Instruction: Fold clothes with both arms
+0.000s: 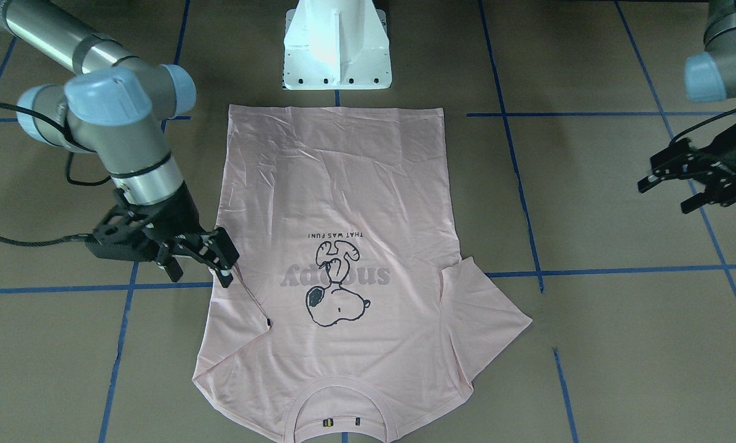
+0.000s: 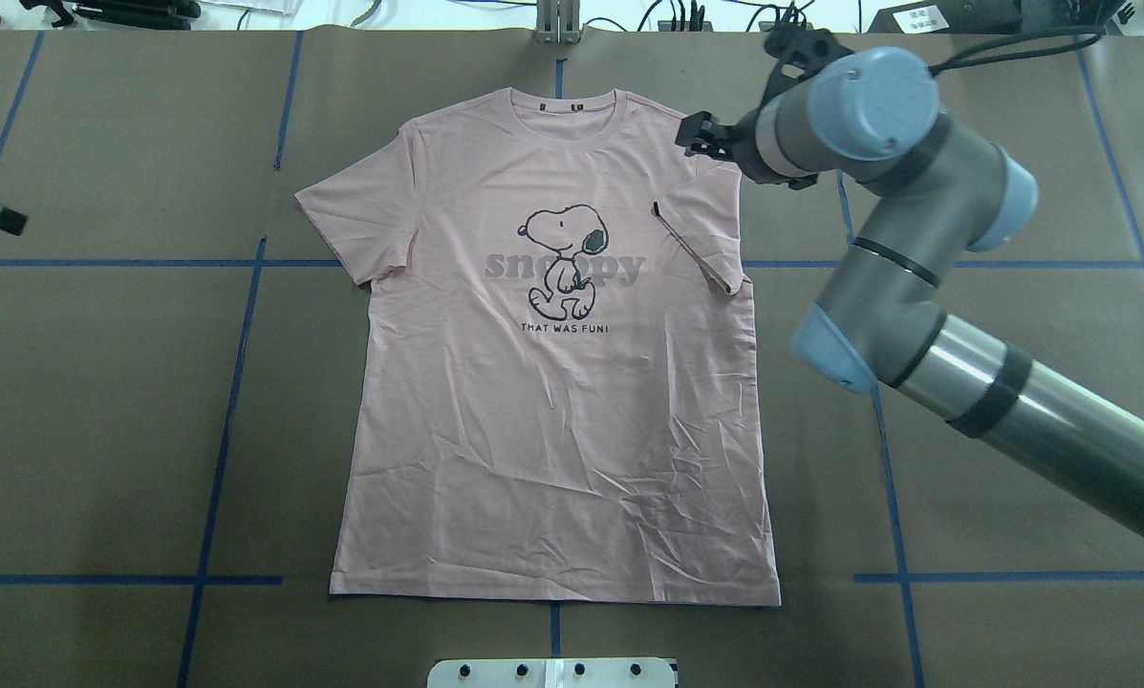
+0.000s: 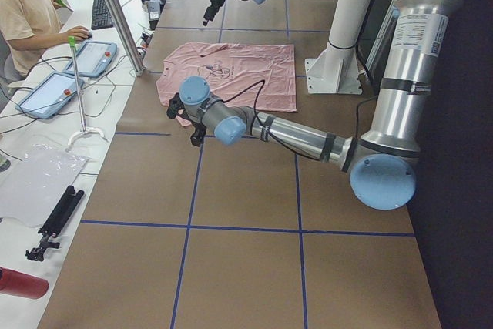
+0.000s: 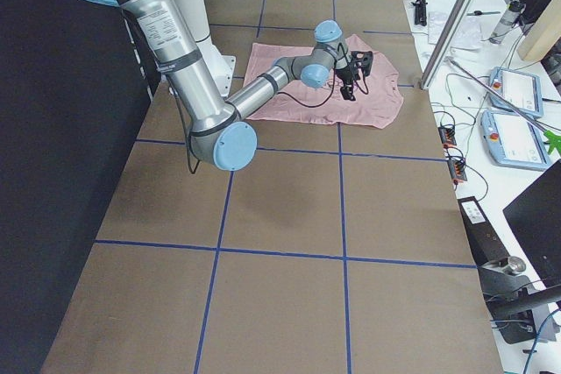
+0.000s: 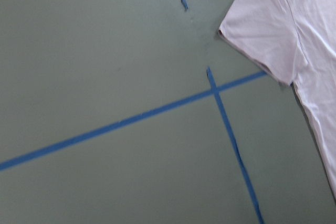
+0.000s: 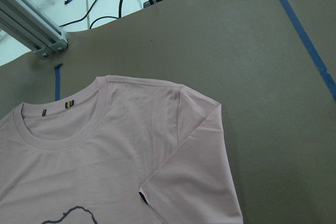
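The pale pink T-shirt point(image 2: 552, 430) lies flat and face up on the brown table, collar point(image 2: 562, 110) at the far edge. Its sleeve on my right side point(image 2: 701, 225) is folded inward over the front, the black tag point(image 2: 657, 207) showing. The other sleeve point(image 2: 352, 220) lies spread out. My right gripper point(image 1: 200, 275) is open and empty, well above the shirt's edge beside the folded sleeve point(image 6: 194, 182). My left gripper point(image 1: 664, 197) is open and empty, well off to the side of the shirt. The left wrist view shows the spread sleeve point(image 5: 268, 24), part of the shirt's body and bare table.
The white pedestal base point(image 1: 337, 49) stands at the shirt's hem side. Blue tape lines point(image 2: 237, 363) cross the table. An aluminium post point(image 2: 557, 24) stands behind the collar. An operator point(image 3: 23, 13) with tablets point(image 3: 96, 55) sits at a side bench.
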